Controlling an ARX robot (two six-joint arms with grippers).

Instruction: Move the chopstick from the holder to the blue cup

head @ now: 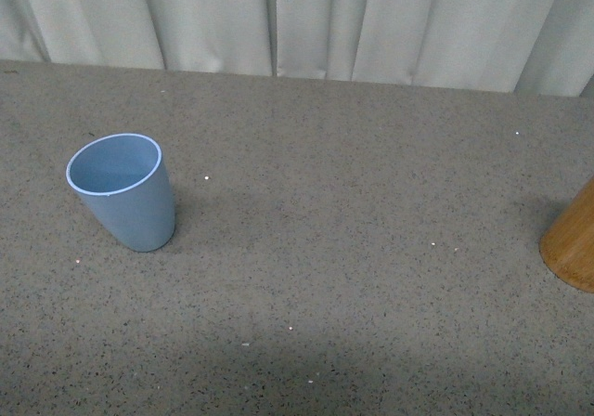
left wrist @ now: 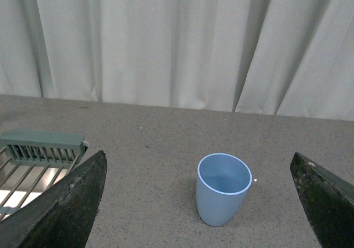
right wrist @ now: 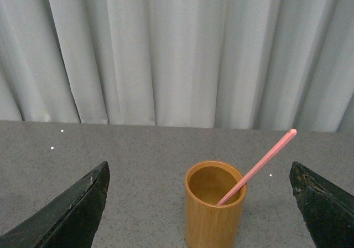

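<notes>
The light blue cup (head: 123,192) stands upright and empty on the speckled grey table at the left. It also shows in the left wrist view (left wrist: 222,188), ahead of my open, empty left gripper (left wrist: 202,203). The tan wooden holder (head: 574,240) shows only partly at the right edge of the front view. In the right wrist view the holder (right wrist: 214,212) stands upright with one pink chopstick (right wrist: 259,165) leaning out of it. My right gripper (right wrist: 202,203) is open and empty, short of the holder. Neither arm shows in the front view.
A pale curtain (head: 297,21) hangs along the table's far edge. A grey-green slatted rack (left wrist: 38,148) over a metal grid sits beside the cup's side of the table in the left wrist view. Small white specks dot the table.
</notes>
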